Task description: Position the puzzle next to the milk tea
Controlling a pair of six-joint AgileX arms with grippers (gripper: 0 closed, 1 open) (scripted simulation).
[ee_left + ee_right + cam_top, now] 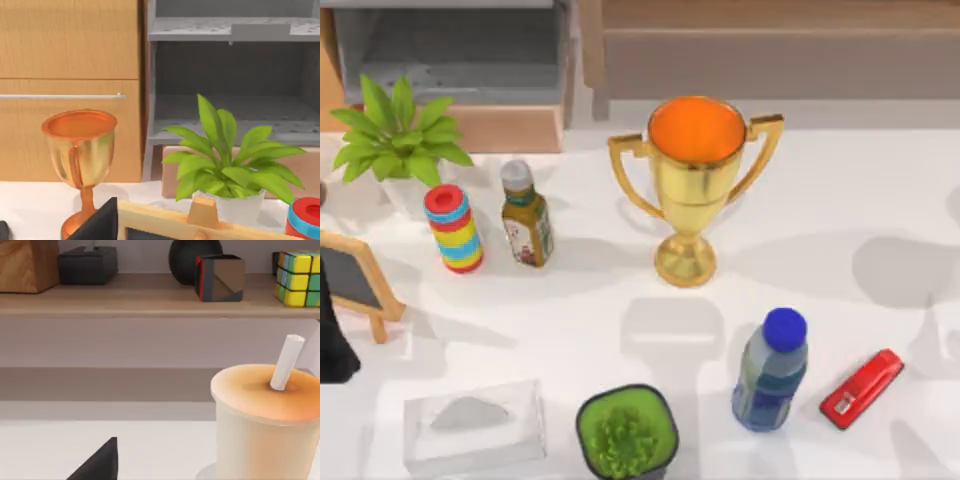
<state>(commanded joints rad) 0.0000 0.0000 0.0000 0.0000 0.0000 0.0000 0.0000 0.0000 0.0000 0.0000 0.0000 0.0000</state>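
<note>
One yellow-green-orange tiled puzzle cube [298,278] on wooden shelf [150,296], beyond cream milk tea cup with white straw [265,430]; cannot tell whether left claw [102,221] or right claw [102,461] apart or together.

A rendered home or office corner is showing here: a white surface [840,200] is carrying a gold trophy [695,180], potted plants [395,140] and a tissue box [473,428], while wooden cabinets [70,75] and grey shelving [230,75] are standing behind.

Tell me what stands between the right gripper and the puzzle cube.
The puzzle cube sits up on a wooden shelf behind the table. From the right wrist view, the milk tea cup with its straw stands nearer, roughly in line with the cube, so a straight reach may hit it.
</note>
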